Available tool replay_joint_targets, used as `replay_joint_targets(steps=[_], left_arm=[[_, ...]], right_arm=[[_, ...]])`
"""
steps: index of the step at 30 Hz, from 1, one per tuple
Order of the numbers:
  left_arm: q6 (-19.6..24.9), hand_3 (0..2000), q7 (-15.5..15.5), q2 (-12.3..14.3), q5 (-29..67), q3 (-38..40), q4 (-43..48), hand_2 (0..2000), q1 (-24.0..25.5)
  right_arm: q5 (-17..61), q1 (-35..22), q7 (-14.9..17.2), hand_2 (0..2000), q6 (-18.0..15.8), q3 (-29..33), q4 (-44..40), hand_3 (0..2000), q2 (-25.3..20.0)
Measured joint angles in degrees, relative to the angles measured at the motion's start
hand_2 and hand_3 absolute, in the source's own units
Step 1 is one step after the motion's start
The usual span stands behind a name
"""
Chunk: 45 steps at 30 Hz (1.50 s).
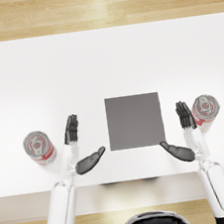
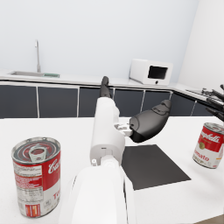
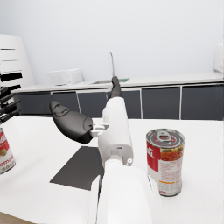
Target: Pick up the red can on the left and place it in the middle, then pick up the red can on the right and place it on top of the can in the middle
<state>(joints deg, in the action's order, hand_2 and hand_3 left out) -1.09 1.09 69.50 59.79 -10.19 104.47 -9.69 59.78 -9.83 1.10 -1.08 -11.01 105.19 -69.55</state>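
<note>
Clearly you are at the very start: neither can has been lifted, and the dark square mat (image 1: 134,121) in the middle of the white table (image 1: 103,65) is bare. Your left hand (image 1: 81,148) hangs open and holds nothing, fingers straight forward and thumb splayed toward the mat, with the left red can (image 1: 39,148) upright just beside it on its outer side, not touching. Your right hand (image 1: 183,134) mirrors it, also open and unloaded, and the right red can (image 1: 204,111) stands close against the outside of its fingers; from above you cannot tell whether they touch. By my reading, the first step is the one in hand: the left hand needs to swing outward, wrap the left can's side and carry it to the mat. From the left wrist view you get what the head view hides: the left can's label and its upright wall (image 2: 36,175), with the far can (image 2: 210,145) across the mat. From the right wrist view, the right can (image 3: 165,159) stands apart from the forearm, a clear gap showing. Background counter and sink (image 3: 111,78) appear only in the wrist views.
</note>
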Motion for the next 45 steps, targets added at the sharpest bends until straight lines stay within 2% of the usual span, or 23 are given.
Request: replay_joint_targets(steps=[7, 12, 16, 22, 28, 38, 45], left_arm=[[0.99, 0, -0.98, 0.55, 17.18, 11.76, 5.1, 0, 2.73], [1.07, 0, -1.07, 1.96, 20.95, 22.58, 5.56, 0, 4.45], [1.09, 0, -1.09, 3.01, 21.59, 27.29, 4.35, 0, 6.01], [1.09, 0, -1.09, 4.37, 21.78, 26.29, -2.12, 0, 8.54], [1.09, 0, -1.09, 4.77, 21.81, 25.6, -10.59, 0, 8.14], [1.09, 0, -1.09, 5.25, 21.81, 23.62, -22.33, 0, 5.56], [1.45, 0, -1.16, 5.54, 21.8, 22.86, -28.67, 0, 2.77]], right_arm=[[15.95, 2.28, -0.99, 0, 0.97, 9.29, 5.54, 0, -0.24], [18.64, 2.56, -1.07, 0, 1.06, 16.47, 5.73, 0, -0.7], [19.1, 3.14, -1.09, 0, 1.08, 19.45, 3.77, 0, -1.15], [19.24, 4.26, -1.09, 0, 1.08, 19.88, -5.0, 0, -1.87], [19.26, 3.87, -1.09, 0, 1.08, 18.15, -14.32, 0, -2.51], [19.25, -2.87, -1.09, 0, 1.08, 14.05, -31.98, 0, -4.11], [19.26, -6.86, -1.1, 0, 1.13, 12.99, -39.91, 0, -5.26]])
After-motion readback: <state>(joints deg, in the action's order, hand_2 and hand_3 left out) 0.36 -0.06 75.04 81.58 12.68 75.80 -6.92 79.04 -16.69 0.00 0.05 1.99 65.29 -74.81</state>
